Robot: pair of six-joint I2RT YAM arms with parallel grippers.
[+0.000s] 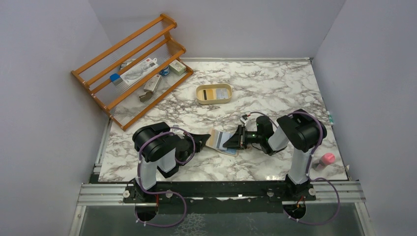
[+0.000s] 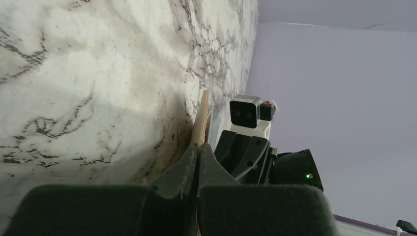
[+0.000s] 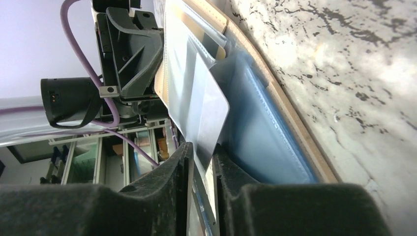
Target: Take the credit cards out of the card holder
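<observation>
The tan card holder (image 1: pixel 220 140) lies open on the marble table between my two grippers. My left gripper (image 1: pixel 205 139) is shut on its left edge; the left wrist view shows the fingers (image 2: pixel 198 147) pinched on the thin tan edge (image 2: pixel 201 120). My right gripper (image 1: pixel 235 140) is slightly open around a whitish credit card (image 3: pixel 201 105) that sticks out of the holder's blue inner pocket (image 3: pixel 260 128), and the card runs between the jaws (image 3: pixel 200 155). The holder's tan rim (image 3: pixel 300 135) rests on the table. Two more cards, one yellowish with a black stripe (image 1: pixel 210 93) and one light blue (image 1: pixel 223 92), lie in a tray.
The oval cream-yellow tray (image 1: pixel 214 101) stands behind the holder at mid table. An orange wooden rack (image 1: pixel 133 66) with small items leans at the back left. A pink object (image 1: pixel 327 159) sits at the right table edge. Lilac walls enclose the table.
</observation>
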